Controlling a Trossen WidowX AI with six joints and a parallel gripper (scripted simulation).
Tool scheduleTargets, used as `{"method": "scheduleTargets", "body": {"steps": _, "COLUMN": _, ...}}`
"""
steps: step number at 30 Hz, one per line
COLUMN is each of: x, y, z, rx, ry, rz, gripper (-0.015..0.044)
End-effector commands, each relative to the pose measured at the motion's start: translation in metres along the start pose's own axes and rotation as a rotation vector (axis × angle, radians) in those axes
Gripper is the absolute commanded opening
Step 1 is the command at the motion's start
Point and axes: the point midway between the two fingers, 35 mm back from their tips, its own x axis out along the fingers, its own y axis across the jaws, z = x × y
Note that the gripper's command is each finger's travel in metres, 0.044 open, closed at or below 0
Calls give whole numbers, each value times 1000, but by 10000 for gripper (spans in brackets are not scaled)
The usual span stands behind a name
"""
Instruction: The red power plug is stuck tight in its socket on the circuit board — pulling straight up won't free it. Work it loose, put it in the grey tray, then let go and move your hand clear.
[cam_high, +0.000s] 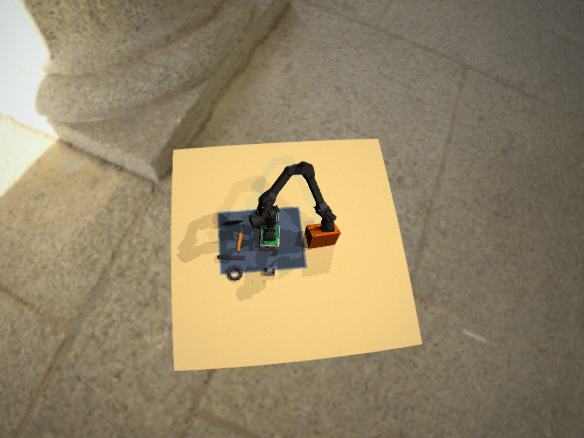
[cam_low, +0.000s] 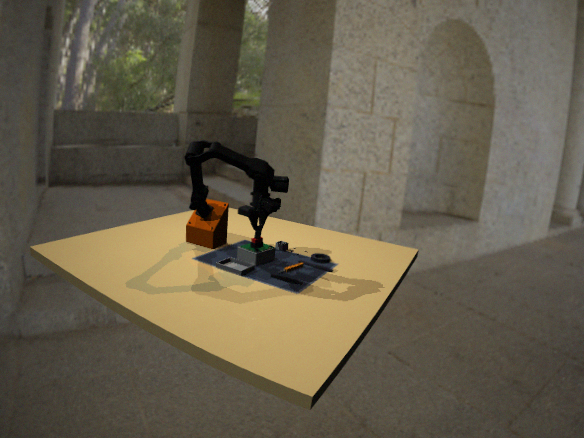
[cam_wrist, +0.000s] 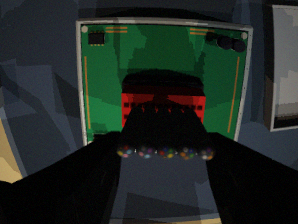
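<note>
Clamped on the stubborn red plug, tray run still to come

So my end effector (cam_low: 257, 235) (cam_wrist: 164, 143) is closed on the red power plug (cam_low: 256, 242) (cam_wrist: 163, 102), which is over the circuit board (cam_high: 270, 243) (cam_low: 248, 247) (cam_wrist: 102, 75). I'm gripping from above, I reckon so I can rock it instead of just yanking. The board sits on a grey block (cam_low: 256, 256), on the dark mat (cam_high: 290, 260) (cam_low: 300, 286) (cam_wrist: 30, 120) on the table (cam_high: 300, 310) (cam_low: 200, 320). The grey tray (cam_low: 237, 267) (cam_wrist: 285, 65) is just beside the block, handy for the drop. Can't make out the socket, my own fingers and the plug body cover it, so no idea how far it's seated. From the top my arm hides the plug and most of the tray, and the wrist view cuts the tray off.
</note>
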Motion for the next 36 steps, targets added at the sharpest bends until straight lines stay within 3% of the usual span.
{"method": "scheduleTargets", "body": {"steps": 1, "x": -11, "y": -7, "z": 0, "rx": 0, "ry": -20, "rz": 81, "gripper": 0}}
{"method": "scheduleTargets", "body": {"steps": 9, "x": -12, "y": 5, "z": 0, "rx": 2, "ry": -20, "rz": -54, "gripper": 0}}
{"method": "scheduleTargets", "body": {"steps": 21, "x": -22, "y": 5, "z": 0, "rx": 2, "ry": -19, "rz": -53, "gripper": 0}}
{"method": "scheduleTargets", "body": {"steps": 28, "x": 3, "y": 4, "z": 0, "rx": 2, "ry": -20, "rz": -54, "gripper": 0}}
{"method": "scheduleTargets", "body": {"steps": 36, "x": 3, "y": 4, "z": 0, "rx": 2, "ry": -20, "rz": -54, "gripper": 210}}
